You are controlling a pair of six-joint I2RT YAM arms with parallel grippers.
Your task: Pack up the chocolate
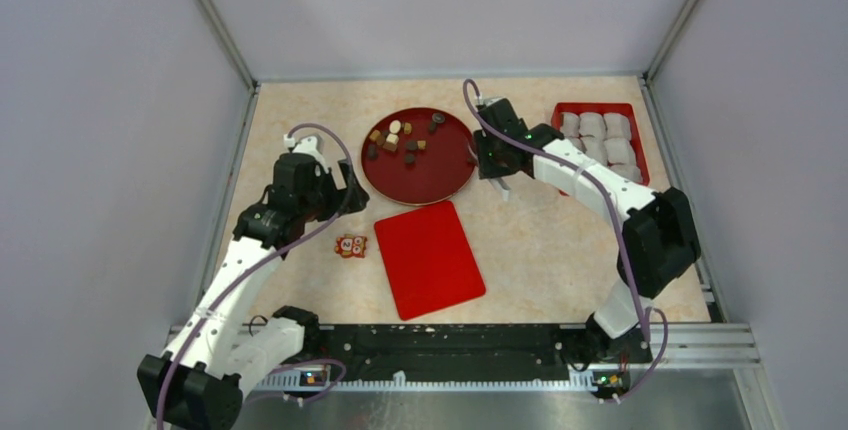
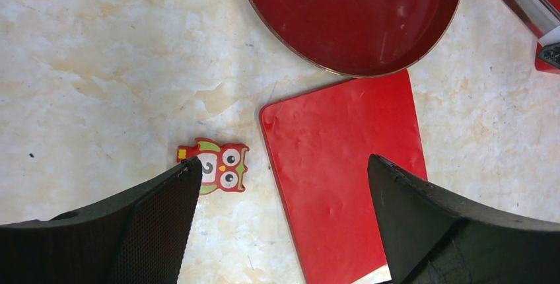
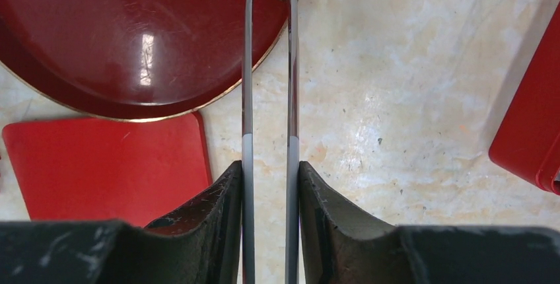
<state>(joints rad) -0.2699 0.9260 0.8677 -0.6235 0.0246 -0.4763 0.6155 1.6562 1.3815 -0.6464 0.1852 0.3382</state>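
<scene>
Your right gripper (image 3: 269, 172) is clamped on a pair of tweezers (image 3: 290, 86), whose tips reach the rim of the round red plate (image 3: 99, 46). The chocolate (image 1: 398, 140) lies on that plate, across from the tips. Your left gripper (image 2: 280, 165) hangs wide open and empty, over the owl packet (image 2: 218, 166) and the flat red sheet (image 2: 343, 165).
</scene>
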